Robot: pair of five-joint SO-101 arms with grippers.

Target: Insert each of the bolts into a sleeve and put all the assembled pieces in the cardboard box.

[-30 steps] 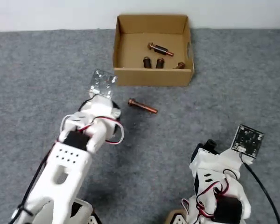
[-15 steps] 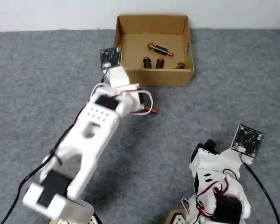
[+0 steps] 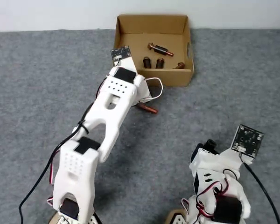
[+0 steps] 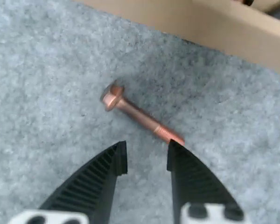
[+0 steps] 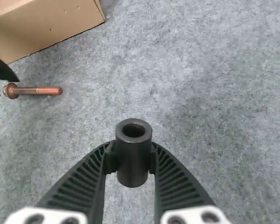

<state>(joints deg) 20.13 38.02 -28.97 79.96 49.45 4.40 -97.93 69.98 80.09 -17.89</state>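
Left pincer (image 4: pixel 147 156): open, jaws apart with nothing between them, poised just short of the loose bolt (image 4: pixel 142 116).

Right pincer (image 5: pixel 132 163): closed on a dark sleeve (image 5: pixel 133 135), bore facing the camera, held above the grey tabletop (image 3: pixel 233 84) and well apart from the bolt.

Bolt: lies flat on the tabletop, just in front of the cardboard box (image 3: pixel 154 77), which holds several pieces (image 3: pixel 159 49).

Risk: the threaded tip sits directly ahead of one finger rather than in the gap. A straight descent would likely land that finger on the tip, or pinch only the end. The bolt could then pivot, roll or skid towards the box wall.

Orientation: in the high view the long axis runs diagonally. The flanged head lies nearer the box, under the left arm. The threaded tip points away from the box, towards the right arm's side. The axis crosses the jaw gap obliquely, not squarely.
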